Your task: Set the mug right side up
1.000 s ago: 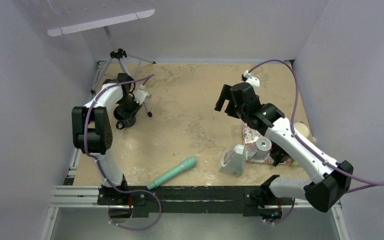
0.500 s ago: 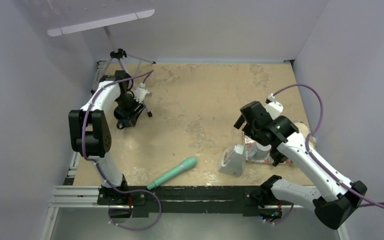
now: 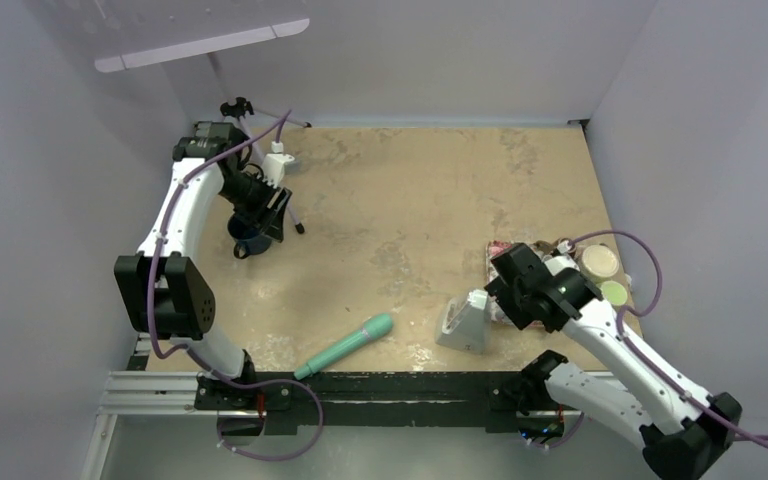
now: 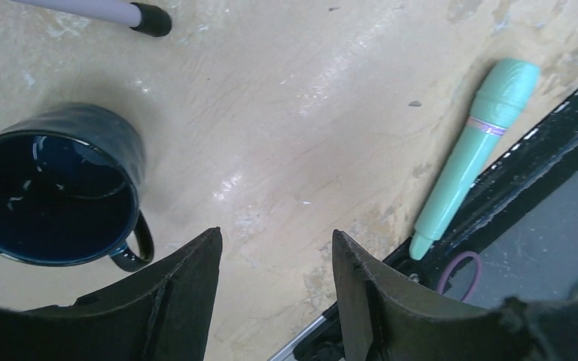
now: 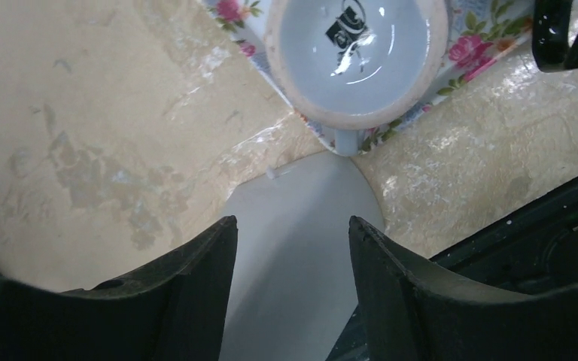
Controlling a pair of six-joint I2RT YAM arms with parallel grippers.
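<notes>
The dark blue mug (image 4: 49,188) stands upright on the table with its opening facing up and its handle toward the near side. In the top view the mug (image 3: 249,243) sits at the far left, partly under my left gripper (image 3: 272,212). My left gripper (image 4: 275,237) is open and empty, held above the table just right of the mug. My right gripper (image 5: 293,222) is open and empty over a grey wedge-shaped object (image 5: 301,256); in the top view the right gripper (image 3: 505,297) hangs at the near right.
A teal microphone-shaped toy (image 3: 345,347) lies near the front rail and also shows in the left wrist view (image 4: 470,150). A tripod (image 3: 250,115) stands behind the mug. A white cup (image 5: 357,56) sits on a floral cloth (image 5: 489,45). Two small bowls (image 3: 600,262) sit at the right edge.
My left gripper has let go of the mug and lifted away from it. My right arm has pulled back from the table's middle to the near right, over the grey wedge.
</notes>
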